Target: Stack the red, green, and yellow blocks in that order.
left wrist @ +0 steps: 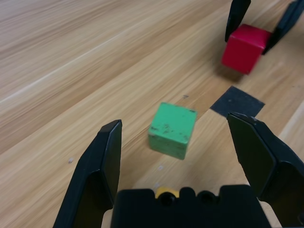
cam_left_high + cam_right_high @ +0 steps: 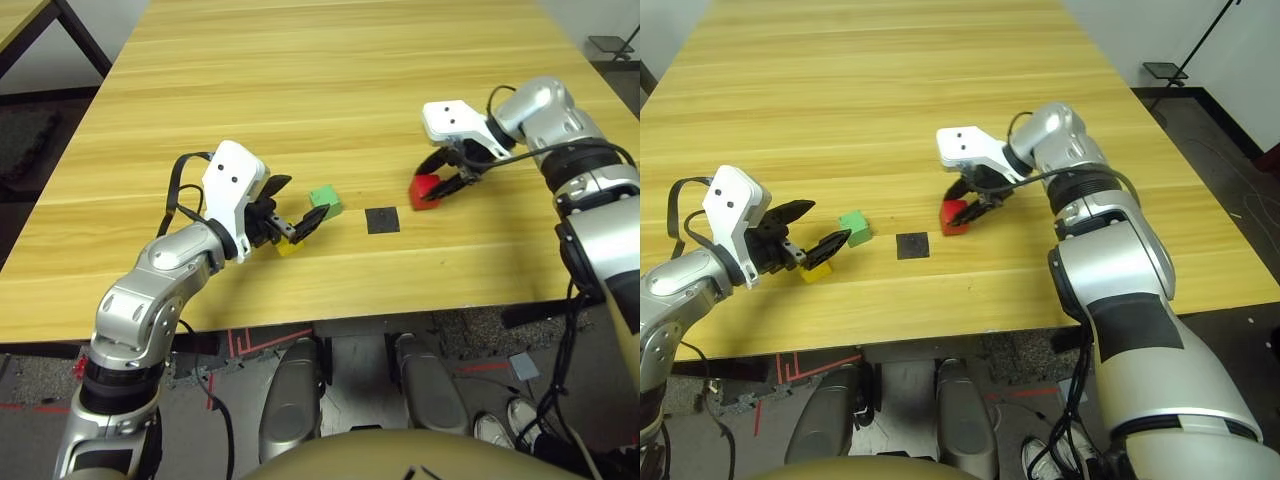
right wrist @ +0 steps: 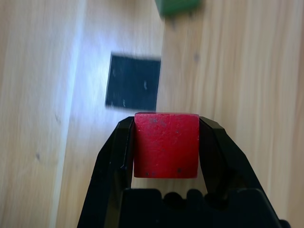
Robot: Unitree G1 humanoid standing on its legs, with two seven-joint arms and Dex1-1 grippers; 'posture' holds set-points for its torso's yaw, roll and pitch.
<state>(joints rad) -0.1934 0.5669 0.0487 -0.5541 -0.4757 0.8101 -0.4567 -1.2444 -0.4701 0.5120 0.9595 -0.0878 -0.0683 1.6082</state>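
Red block (image 3: 166, 145) clamped in R hand (image 3: 166, 147), green block (image 1: 172, 129) beyond L hand's (image 1: 174, 142) spread fingers, apart

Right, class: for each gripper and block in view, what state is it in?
Left gripper: jaws open, nothing between them.
Right gripper: jaws shut on the red block.
Red block: gripped, not stacked.
Green block: on the table, unstacked.
Yellow block: partly hidden by the left gripper.

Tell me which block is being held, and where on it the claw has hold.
The matte red cube: the right claw grips it by two opposite side faces, one finger on each.
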